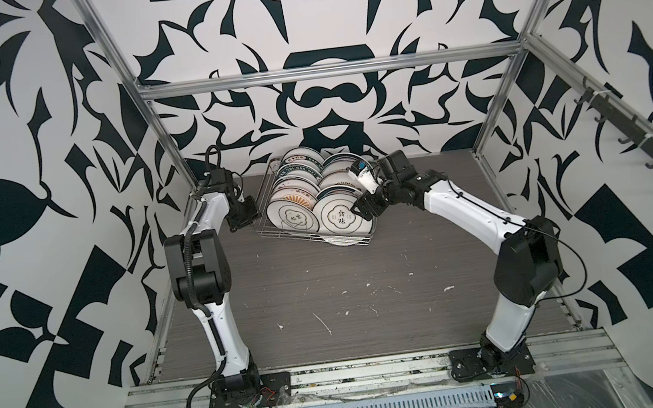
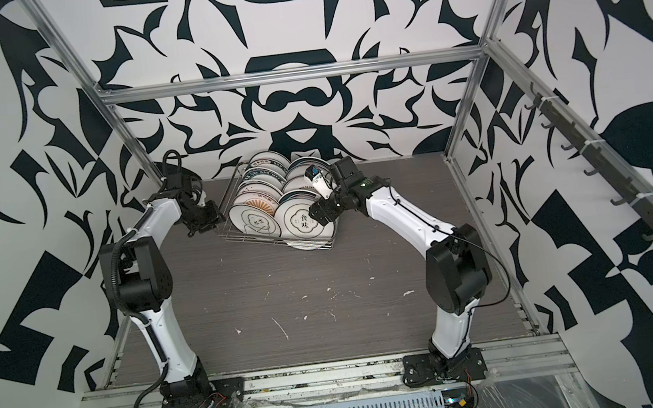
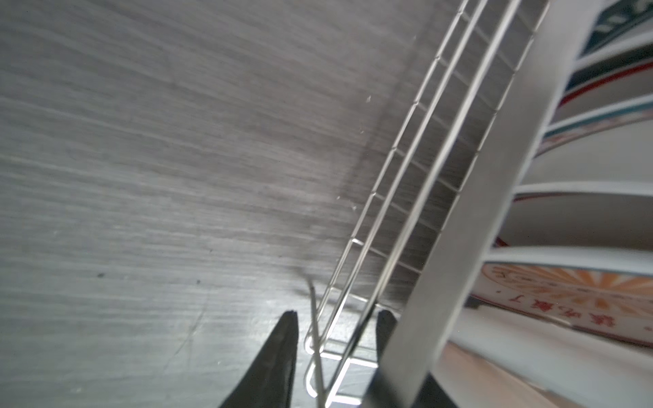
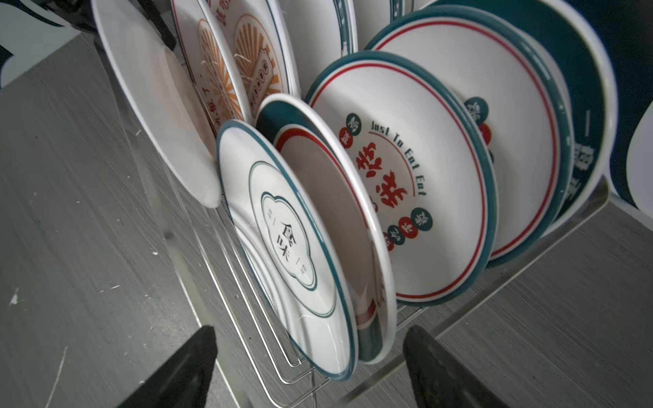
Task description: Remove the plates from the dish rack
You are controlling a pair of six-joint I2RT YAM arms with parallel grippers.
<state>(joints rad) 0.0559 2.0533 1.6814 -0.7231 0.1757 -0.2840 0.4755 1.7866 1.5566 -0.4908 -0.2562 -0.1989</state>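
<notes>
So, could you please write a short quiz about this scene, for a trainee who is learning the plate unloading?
1. True or false: one of the plates already lies flat on the table.
2. The right tool is open at the edge of which plate? A: the orange sunburst plate. B: the front plate with black characters. C: the rearmost plate.
3. Which tool is beside the dish rack with no plate between its jaws?

Key: 1 false; 2 B; 3 the left tool.
</notes>
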